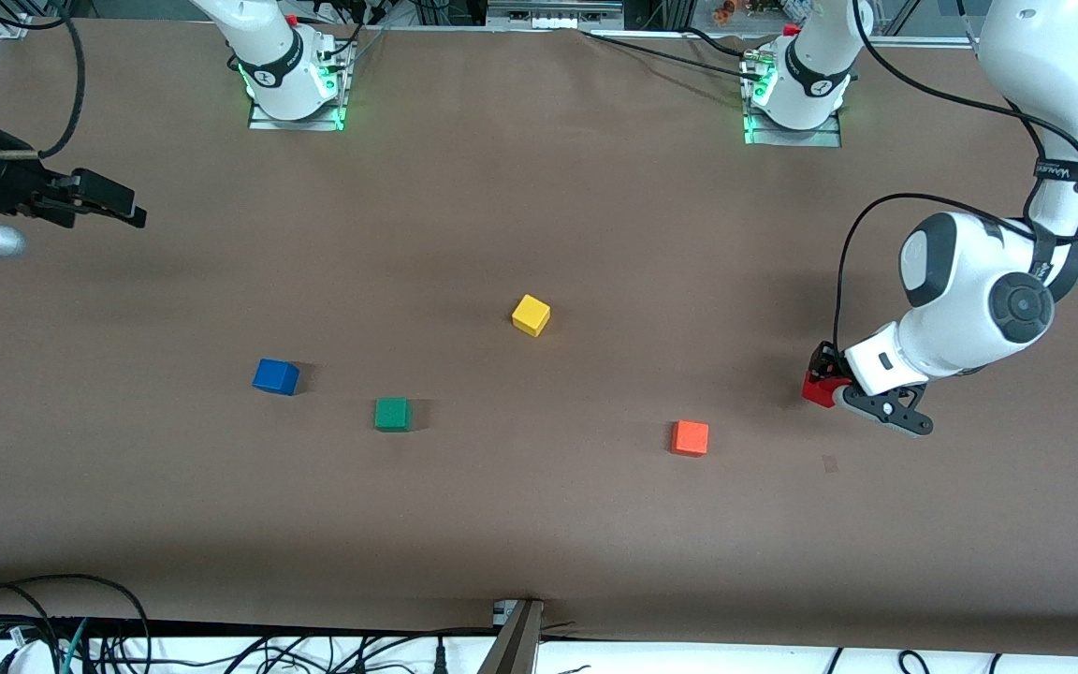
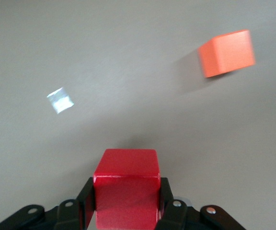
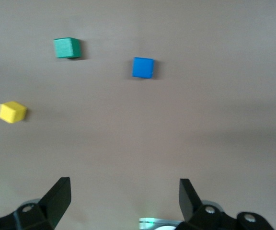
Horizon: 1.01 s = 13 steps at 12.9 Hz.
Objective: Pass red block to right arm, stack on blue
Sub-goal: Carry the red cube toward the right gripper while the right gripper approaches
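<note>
From the front camera, the left gripper [image 1: 824, 384] is over the left arm's end of the table, fingers clamped on the red block [image 1: 816, 390], which is held up in the air, clear of the brown table [image 1: 539, 524]. The orange cube [image 1: 690, 437] lies near it, a little nearer the camera and toward the middle. The yellow cube [image 1: 531, 315] sits mid-table, the green cube [image 1: 392, 414] nearer the camera, and the blue cube [image 1: 275, 376] just beside the green one, toward the right arm's end. The right gripper [image 1: 132, 211] waits up in the air over that end of the table. On the left wrist view, the red block [image 2: 126, 189] is pinched between the black fingers [image 2: 84, 203], the orange cube [image 2: 226, 52] well apart from it, and a small pale patch [image 2: 60, 100] shows on the table. On the right wrist view, the fingers [image 3: 59, 194] stand wide apart with nothing between them, and the blue cube [image 3: 143, 67], green cube [image 3: 67, 48] and yellow cube [image 3: 11, 112] lie on the table ahead.
</note>
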Tool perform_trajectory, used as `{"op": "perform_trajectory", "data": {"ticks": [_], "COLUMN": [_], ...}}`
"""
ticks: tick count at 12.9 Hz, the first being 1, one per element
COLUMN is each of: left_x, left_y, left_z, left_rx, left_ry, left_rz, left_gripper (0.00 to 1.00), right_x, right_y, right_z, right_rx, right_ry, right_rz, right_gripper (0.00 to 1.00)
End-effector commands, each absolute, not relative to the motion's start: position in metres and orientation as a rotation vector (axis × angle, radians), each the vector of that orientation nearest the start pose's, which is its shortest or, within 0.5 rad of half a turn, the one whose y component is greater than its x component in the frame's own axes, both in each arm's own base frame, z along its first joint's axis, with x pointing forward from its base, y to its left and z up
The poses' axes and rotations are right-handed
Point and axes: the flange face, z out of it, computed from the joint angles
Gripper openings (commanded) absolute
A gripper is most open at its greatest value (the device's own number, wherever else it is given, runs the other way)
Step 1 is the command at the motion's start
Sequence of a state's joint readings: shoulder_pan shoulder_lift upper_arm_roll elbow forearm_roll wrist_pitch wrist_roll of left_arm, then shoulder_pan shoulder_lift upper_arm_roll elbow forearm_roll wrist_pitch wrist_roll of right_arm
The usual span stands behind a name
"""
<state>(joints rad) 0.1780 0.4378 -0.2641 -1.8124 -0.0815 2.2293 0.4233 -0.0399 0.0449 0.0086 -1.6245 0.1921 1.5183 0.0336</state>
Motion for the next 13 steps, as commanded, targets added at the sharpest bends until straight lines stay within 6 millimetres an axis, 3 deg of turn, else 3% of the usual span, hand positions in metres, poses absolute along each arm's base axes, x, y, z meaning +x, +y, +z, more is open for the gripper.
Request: {"op": "perform_trajectory", "data": {"ticks": [1, 6, 10, 13], "left_x": [0.646, 0.642, 0.649, 0.658], "left_y": [-0.037, -0.059, -0.094, -0.163], "left_z": [0.317, 0.319, 0.325, 0.335], "left_rx": [-3.306, -3.408, -3.285, -3.203], "left_ry": [0.977, 1.600, 2.071, 2.474], "left_rz": [-0.137, -0.557, -0.942, -1.361], "left_gripper": [0.00, 0.00, 0.00, 0.00], "right_x": [0.569, 0.600, 0.619, 0.639], "right_y": [-0.004, 0.029, 0.075, 0.108], "right_z": [0.554, 0.487, 0.449, 0.405], "right_rx": [-2.855, -2.537, -2.253, -2.024], "right_ry": [0.130, 0.150, 0.094, 0.188], "right_rz": [0.279, 0.399, 0.413, 0.428], "right_gripper": [1.00, 1.00, 1.00, 1.00]}}
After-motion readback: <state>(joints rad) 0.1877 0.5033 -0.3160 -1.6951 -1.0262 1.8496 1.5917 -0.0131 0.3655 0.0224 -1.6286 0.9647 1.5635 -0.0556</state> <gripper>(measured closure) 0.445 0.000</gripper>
